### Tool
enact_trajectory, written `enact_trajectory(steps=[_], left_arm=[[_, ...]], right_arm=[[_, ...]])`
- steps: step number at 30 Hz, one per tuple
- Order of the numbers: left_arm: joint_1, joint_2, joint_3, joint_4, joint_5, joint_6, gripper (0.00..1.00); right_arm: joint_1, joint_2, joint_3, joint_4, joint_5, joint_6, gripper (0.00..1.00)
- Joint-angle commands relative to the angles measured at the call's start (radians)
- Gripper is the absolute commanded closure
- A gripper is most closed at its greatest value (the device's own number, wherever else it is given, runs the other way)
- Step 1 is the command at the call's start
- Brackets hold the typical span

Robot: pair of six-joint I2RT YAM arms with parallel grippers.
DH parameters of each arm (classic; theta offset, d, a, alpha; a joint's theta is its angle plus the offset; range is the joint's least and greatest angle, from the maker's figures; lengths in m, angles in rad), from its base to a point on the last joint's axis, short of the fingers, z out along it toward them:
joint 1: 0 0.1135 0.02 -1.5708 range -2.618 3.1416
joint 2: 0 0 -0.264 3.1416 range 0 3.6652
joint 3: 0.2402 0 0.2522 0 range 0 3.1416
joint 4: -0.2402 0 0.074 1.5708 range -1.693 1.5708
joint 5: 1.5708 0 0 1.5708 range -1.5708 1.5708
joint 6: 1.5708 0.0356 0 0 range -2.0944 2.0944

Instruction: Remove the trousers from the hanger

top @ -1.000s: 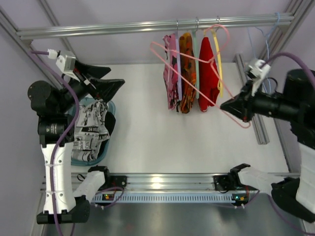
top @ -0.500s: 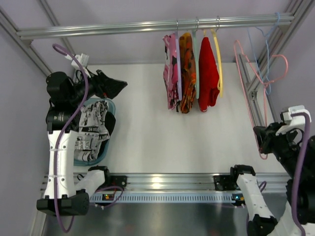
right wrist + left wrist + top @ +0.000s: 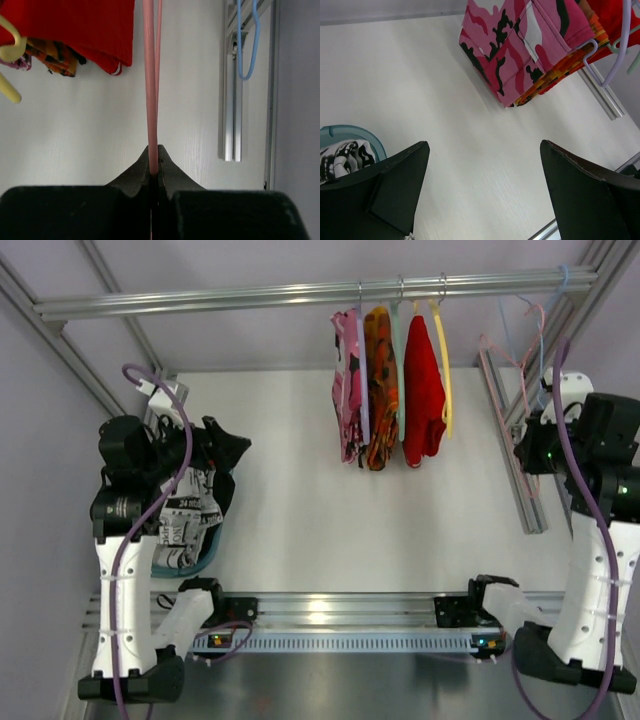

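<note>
The right gripper (image 3: 154, 157) is pinched fully closed on the thin salmon-pink wire of the hanger (image 3: 149, 75). In the wrist view the wire runs straight toward 12 o'clock from the fingertips as two strands close together, both bare as far as they show. Past the wire, at 10 o'clock in that view, are the hem of a red garment (image 3: 75, 25) and a yellow hanger (image 3: 11, 94); at 1 o'clock a pale blue hanger (image 3: 245, 50) hangs beside a metal upright. Seen from above, this gripper sits at the table's (image 3: 300, 490) 3 o'clock edge. The left gripper (image 3: 483, 150) is spread as wide as it goes, with nothing between its fingers. At 8 o'clock from it in its wrist view, the trousers (image 3: 345, 155) lie bunched in a teal basket (image 3: 367, 134). From above, that basket sits at the table's 9 o'clock side, well apart from the hanger. At 12 o'clock, a pink camouflage garment (image 3: 520, 45) and an orange garment (image 3: 380, 390) hang from the rail (image 3: 250, 295) alongside the red one.
</note>
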Motion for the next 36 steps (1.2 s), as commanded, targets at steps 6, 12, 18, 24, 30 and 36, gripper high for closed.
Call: enact_trajectory(steps=[6,12,18,24,30,36], left_arm=[[0.004,-0.096,-0.055,-0.069,-0.062,0.059,0.02],[0.003,-0.096,-0.066,-0.083,-0.094,0.072,0.02],[0.003,-0.079,-0.060,-0.083,-0.077,0.075,0.02],[0.004,-0.061,-0.041,-0.122,-0.085,0.089,0.02],[0.003,-0.042,-0.020,-0.171,-0.083,0.095,0.02],[0.004,0.033,0.031,-0.270,-0.131,0.095,0.02]], right_arm=[[-0.077,0.253,0.281,0.136,-0.083,-0.078,1.00],[-0.137,0.435,0.450,0.062,-0.176,-0.099,1.00],[-0.154,0.500,0.429,0.068,-0.209,-0.124,1.00],[-0.177,0.490,0.326,0.114,-0.212,-0.142,1.00],[-0.195,0.425,0.170,0.160,-0.219,-0.170,1.00],[-0.249,0.358,0.162,0.121,-0.251,-0.196,0.60]])
